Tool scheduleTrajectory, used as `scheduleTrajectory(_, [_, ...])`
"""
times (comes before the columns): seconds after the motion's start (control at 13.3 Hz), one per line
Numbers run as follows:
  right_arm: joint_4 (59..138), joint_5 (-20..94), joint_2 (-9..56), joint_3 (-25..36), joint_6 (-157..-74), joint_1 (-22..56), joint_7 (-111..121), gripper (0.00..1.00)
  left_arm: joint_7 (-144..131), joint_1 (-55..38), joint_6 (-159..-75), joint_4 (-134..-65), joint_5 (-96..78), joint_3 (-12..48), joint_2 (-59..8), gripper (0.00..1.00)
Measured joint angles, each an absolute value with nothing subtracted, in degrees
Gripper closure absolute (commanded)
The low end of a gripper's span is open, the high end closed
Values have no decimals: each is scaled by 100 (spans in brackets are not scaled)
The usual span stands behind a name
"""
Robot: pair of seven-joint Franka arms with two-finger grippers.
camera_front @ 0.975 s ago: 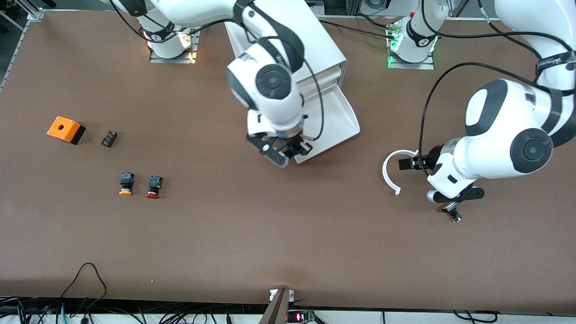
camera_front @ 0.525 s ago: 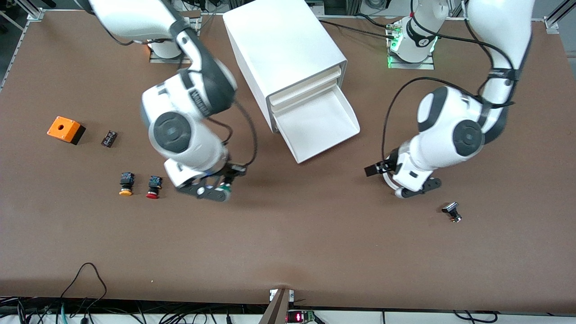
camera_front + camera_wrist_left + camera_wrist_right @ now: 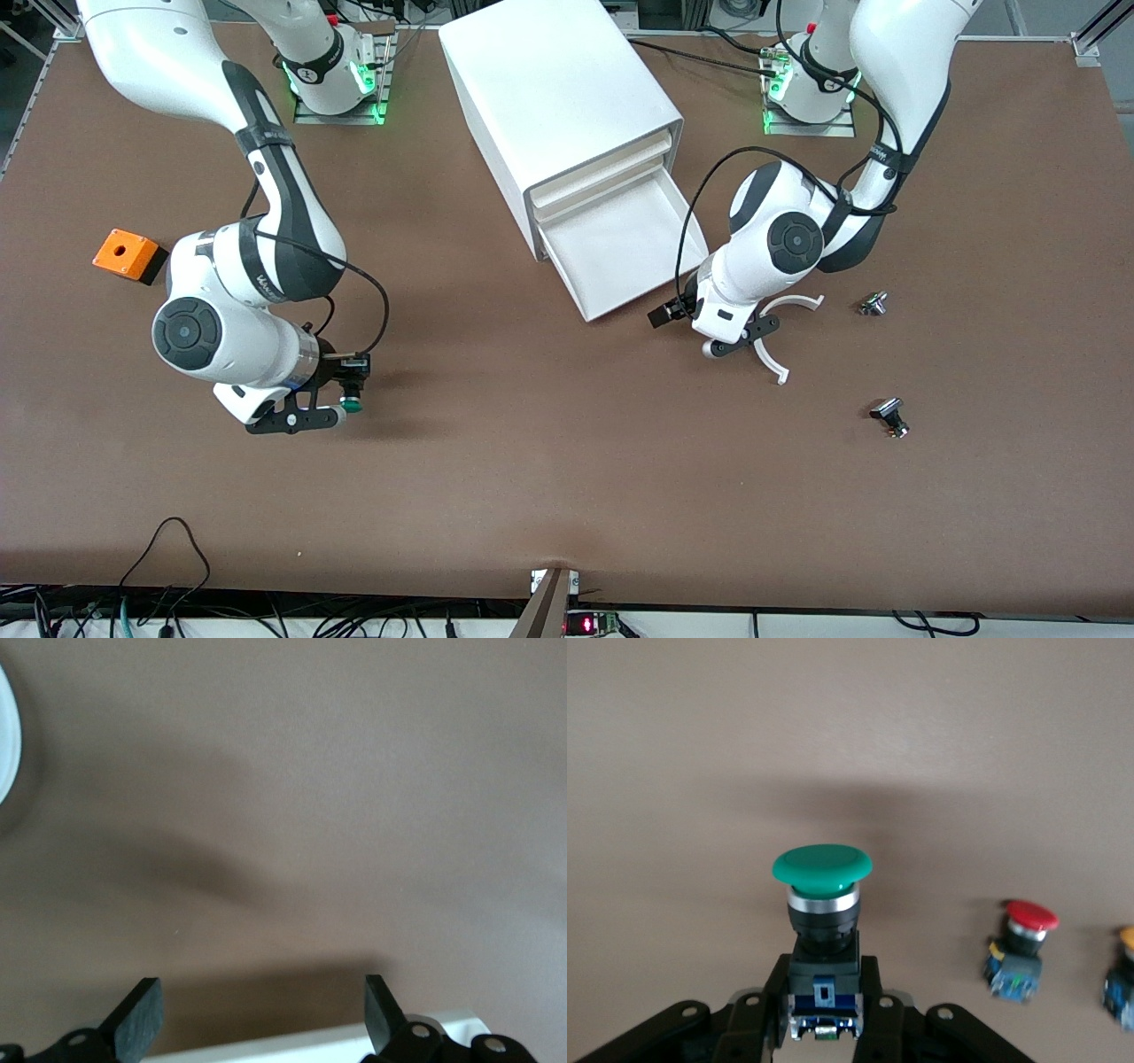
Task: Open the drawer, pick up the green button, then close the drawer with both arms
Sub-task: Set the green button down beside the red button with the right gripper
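Right gripper (image 3: 824,1010) clamped by its black fingers (image 3: 873,992) on the black-and-blue body of the green button (image 3: 822,866), cap pointing away from the wrist, held above the brown counter (image 3: 700,753) with a soft shadow under it. On the counter beside it, a red-capped button (image 3: 1021,943), and just beside that, cut by the picture's edge, a yellow-capped button (image 3: 1123,979).

Glossy plastic button (image 3: 822,866) — matt table (image 3: 567,478)
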State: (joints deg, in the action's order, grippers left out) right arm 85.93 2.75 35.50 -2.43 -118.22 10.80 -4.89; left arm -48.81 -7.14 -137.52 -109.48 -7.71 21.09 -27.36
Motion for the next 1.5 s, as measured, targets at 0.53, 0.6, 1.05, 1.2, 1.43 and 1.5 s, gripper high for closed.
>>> scheduleTrajectory(0.53, [10302, 275, 3344, -95, -13190, 807, -126, 100, -4883, -1080, -14691, -11601, -771, 2140, -2832, 0])
scheduleTrajectory(0.6, [10350, 275, 3345, -94, -13209, 776, -122, 92, -4885, -1166, -14697, -11644, -770, 2143, -2832, 0])
scheduleTrajectory(1.05, [10395, 275, 3333, -92, -13256, 687, -122, 0, -4909, -1562, -14656, -11817, -770, 2244, -2831, 0])
scheduleTrajectory(1.2, [10256, 275, 3203, -93, -13285, 687, -122, 0, -4915, -1586, -14635, -11896, -770, 2378, -2831, 0])
scheduleTrajectory(1.43, [10088, 275, 2836, -93, -13228, 686, -121, 0, -5056, -1596, -14634, -12006, -770, 2597, -2830, 0])
scheduleTrajectory(1.5, [10050, 275, 2688, -92, -13156, 682, -129, 0, -5150, -1623, -14633, -12026, -770, 2656, -2830, 0])
